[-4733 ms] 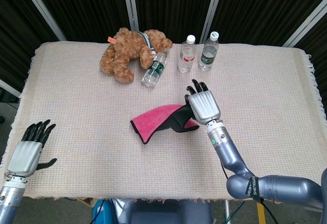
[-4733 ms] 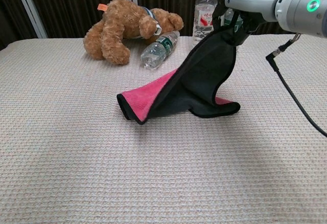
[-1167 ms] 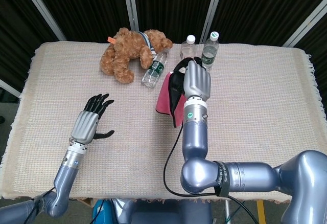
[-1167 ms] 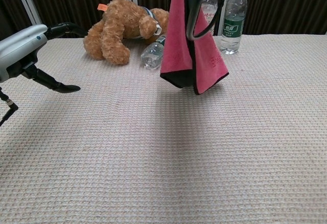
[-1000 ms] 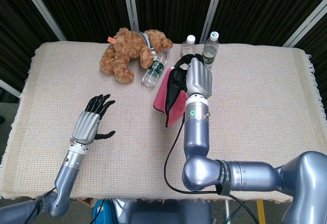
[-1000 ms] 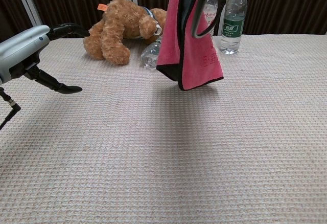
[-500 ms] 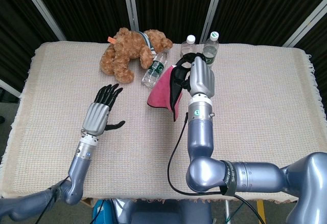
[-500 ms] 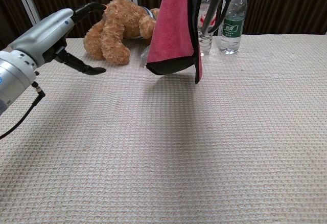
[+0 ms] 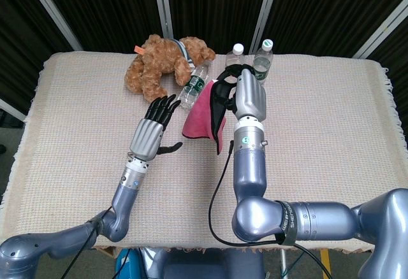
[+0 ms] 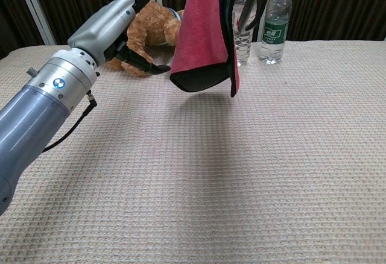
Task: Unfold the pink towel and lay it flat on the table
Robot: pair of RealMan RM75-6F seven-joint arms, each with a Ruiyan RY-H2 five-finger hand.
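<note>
Pink towel (image 10: 202,29) hangs clear of the table, suspended from the right hand (image 9: 250,97), which grasps its upper edge with fingers curled around the fabric. The cloth drapes in a fold, pink face outward, black backing and black trim showing along the lower hem. Left hand (image 9: 150,132) — fingers spread, holding nothing — is raised just beside the towel's left edge, not touching it. Behind on the cream woven tablecloth (image 10: 241,185): brown teddy bear (image 9: 162,62) lying down, one water bottle (image 9: 193,86) on its side against it, two upright water bottles (image 10: 274,20) near the far edge
</note>
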